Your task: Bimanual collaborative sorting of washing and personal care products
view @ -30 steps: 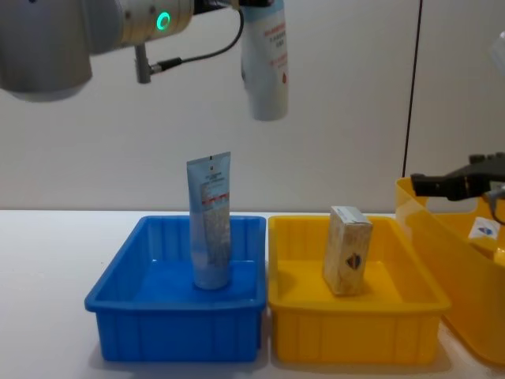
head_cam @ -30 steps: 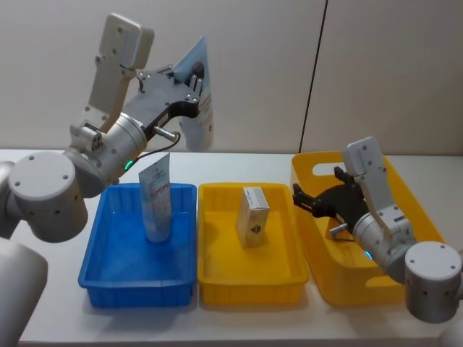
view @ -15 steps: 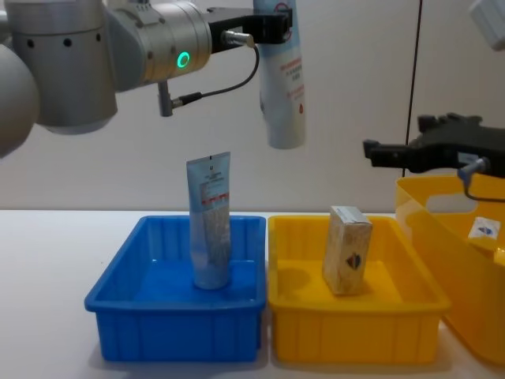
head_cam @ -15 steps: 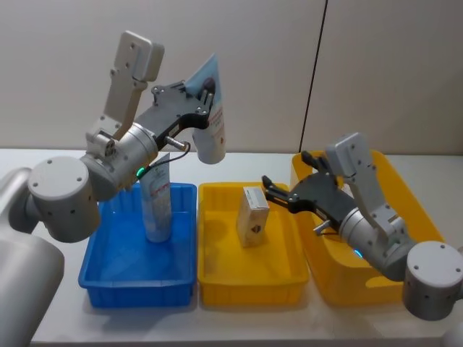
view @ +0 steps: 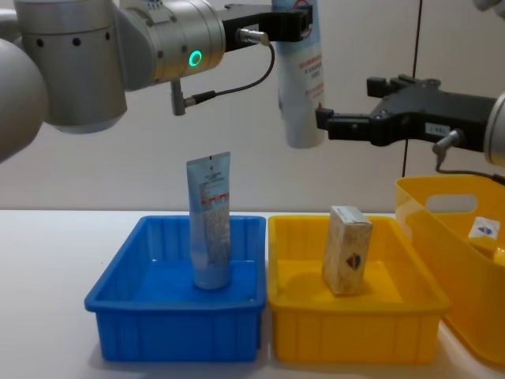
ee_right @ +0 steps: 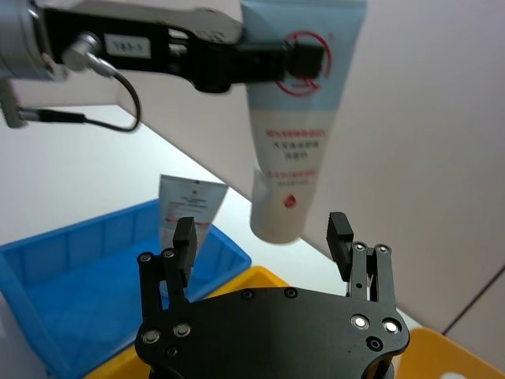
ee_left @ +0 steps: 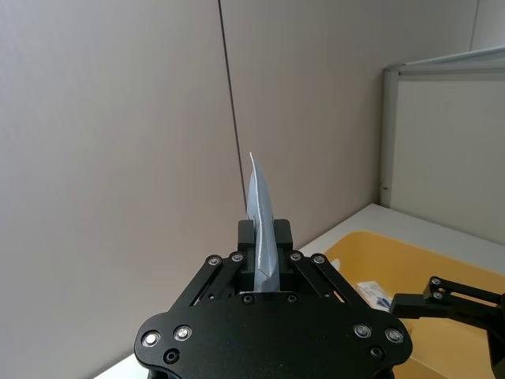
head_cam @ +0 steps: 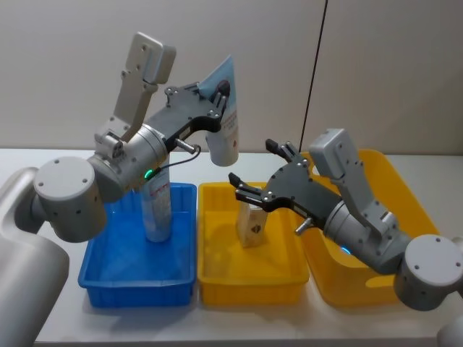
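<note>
So the left gripper (head_cam: 217, 97) is clamped on the upper end of the pale tube with red print (head_cam: 226, 134), dangling it cap-down in the air above the middle yellow bin (head_cam: 217, 282). The right gripper (head_cam: 251, 160) sits wide open just beside the cap. A light-blue tube (head_cam: 155, 210) stands upright in the blue bin (head_cam: 108, 278), and a beige box (head_cam: 252, 224) stands in the yellow one.

You're in an office-like test room: plain beige wall panels (head_cam: 376, 65), a framed partition (ee_left: 442, 150), a white table (view: 47, 260).
</note>
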### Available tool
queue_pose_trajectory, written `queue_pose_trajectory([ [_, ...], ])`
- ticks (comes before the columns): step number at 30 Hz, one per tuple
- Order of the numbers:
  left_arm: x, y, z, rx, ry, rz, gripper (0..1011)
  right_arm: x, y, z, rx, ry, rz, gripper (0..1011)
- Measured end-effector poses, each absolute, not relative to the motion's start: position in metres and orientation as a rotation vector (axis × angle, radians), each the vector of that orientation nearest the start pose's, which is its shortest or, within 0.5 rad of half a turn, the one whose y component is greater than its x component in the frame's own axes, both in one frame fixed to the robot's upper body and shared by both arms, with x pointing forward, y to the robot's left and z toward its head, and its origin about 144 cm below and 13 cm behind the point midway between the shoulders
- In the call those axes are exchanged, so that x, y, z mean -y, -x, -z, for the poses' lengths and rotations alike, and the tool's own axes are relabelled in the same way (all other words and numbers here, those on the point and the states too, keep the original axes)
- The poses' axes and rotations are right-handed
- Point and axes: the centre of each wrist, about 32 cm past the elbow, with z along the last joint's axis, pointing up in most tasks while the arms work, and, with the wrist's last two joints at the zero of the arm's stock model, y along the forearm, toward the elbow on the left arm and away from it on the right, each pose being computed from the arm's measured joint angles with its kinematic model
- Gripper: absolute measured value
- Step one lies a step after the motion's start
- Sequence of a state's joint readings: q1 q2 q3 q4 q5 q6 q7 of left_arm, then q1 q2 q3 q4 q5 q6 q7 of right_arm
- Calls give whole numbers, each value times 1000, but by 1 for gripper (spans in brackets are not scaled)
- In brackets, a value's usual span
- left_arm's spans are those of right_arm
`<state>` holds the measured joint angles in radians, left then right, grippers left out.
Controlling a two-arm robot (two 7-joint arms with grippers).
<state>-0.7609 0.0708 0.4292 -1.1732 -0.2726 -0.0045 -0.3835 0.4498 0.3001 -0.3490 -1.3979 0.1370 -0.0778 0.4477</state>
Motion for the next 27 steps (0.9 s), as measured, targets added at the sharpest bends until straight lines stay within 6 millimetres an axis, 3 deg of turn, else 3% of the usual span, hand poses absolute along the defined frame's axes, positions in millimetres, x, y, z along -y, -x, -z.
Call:
queue_pose_trajectory([
  [27, -138, -601, -1319, 284, 116, -836, 126, 215, -560, -1247, 411, 43, 788, 1003],
])
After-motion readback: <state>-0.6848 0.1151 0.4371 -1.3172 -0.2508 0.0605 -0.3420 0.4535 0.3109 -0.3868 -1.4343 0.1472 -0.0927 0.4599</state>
